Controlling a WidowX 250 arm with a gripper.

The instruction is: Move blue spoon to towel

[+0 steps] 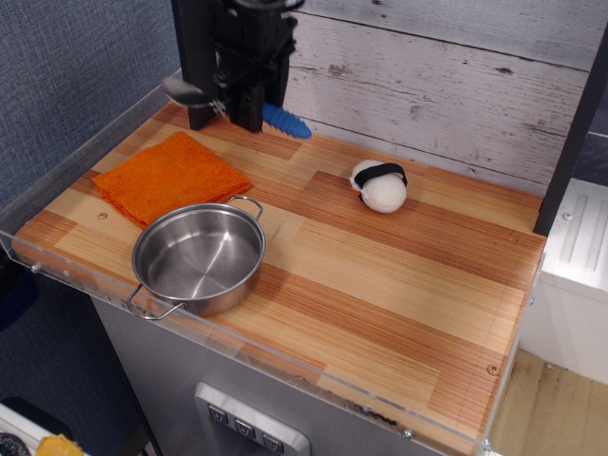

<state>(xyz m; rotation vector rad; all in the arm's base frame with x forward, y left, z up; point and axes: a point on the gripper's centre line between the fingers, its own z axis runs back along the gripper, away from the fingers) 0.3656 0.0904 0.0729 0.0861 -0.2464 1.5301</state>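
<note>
One arm on show here, and its black gripper (245,103) hangs at the back of the wooden table (399,275), clamped across the middle of the blue spoon (237,106). That's the only spoon in sight: the silver bowl pokes out on the side away from the steel pot's far handle, the ribbed blue handle juts out the other way toward the grey plank wall (456,76). The spoon is up in the air, lying roughly level, not touching the tabletop. The jaws are closed tight on it, with no gap visible around the handle.

Taking the steel pot (199,258) as the marker: one pot, empty, two loop handles, near the front edge. Just behind it and off to the side nearer the blue wall lies the one towel (169,176), orange, flat, folded square, its corner just beside the pot's rim. The spoon hovers beyond the towel's far edge, not yet over the cloth. On the pot's other side, well apart, sits one white ball-shaped toy with a black band (379,184).
</note>
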